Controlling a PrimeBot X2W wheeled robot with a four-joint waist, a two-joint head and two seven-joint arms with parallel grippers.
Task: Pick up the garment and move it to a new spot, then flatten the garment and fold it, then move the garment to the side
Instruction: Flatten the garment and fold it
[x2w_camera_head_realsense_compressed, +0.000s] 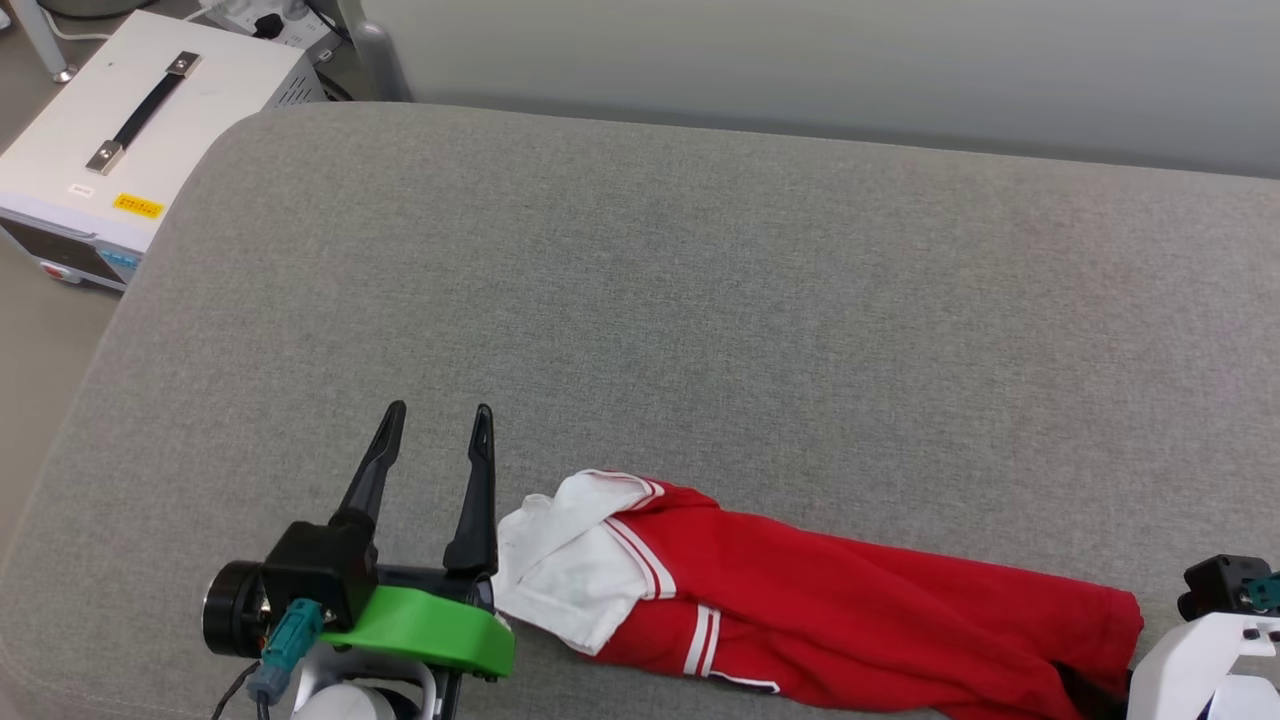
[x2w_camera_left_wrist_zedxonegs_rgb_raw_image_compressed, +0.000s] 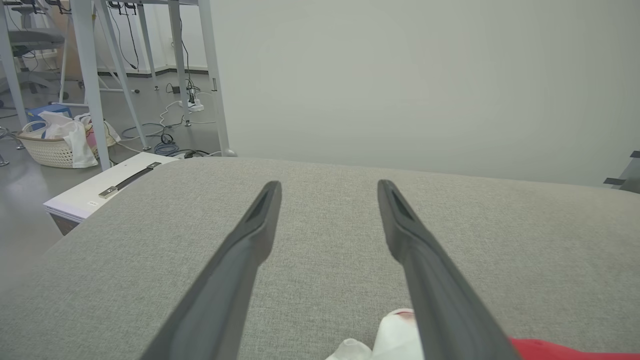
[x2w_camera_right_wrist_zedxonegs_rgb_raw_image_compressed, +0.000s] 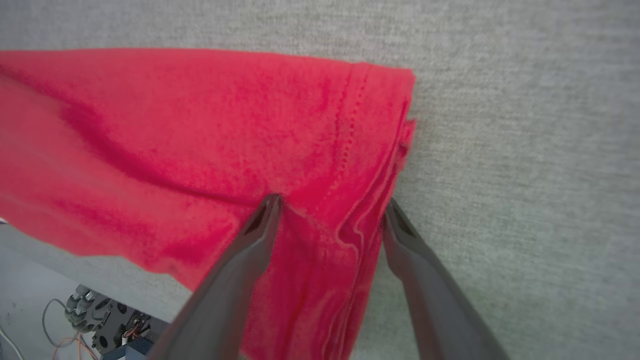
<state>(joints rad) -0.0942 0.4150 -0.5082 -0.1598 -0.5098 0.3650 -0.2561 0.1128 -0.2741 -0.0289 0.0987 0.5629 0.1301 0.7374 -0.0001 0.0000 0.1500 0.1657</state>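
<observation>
Garment (x2w_camera_head_realsense_compressed: 800, 610) bunched lengthwise at the grey cushion's (x2w_camera_head_realsense_compressed: 640, 300) near edge, left claw (x2w_camera_head_realsense_compressed: 440, 407) open beside its white sleeve, right claw (x2w_camera_right_wrist_zedxonegs_rgb_raw_image_compressed: 332, 200) open astride the red hem, consistent with either a pending pickup or a final set-down.

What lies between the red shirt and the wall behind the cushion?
Bare grey cushion: in the head view nothing rests on it between the shirt and the wall.

Garment (x2w_camera_head_realsense_compressed: 850, 600) on cushion (x2w_camera_head_realsense_compressed: 700, 300) near front edge (left gripper (x2w_camera_head_realsense_compressed: 441, 407) just left); case (x2w_camera_head_realsense_compressed: 220, 90) off cushion's far-left corner.
</observation>
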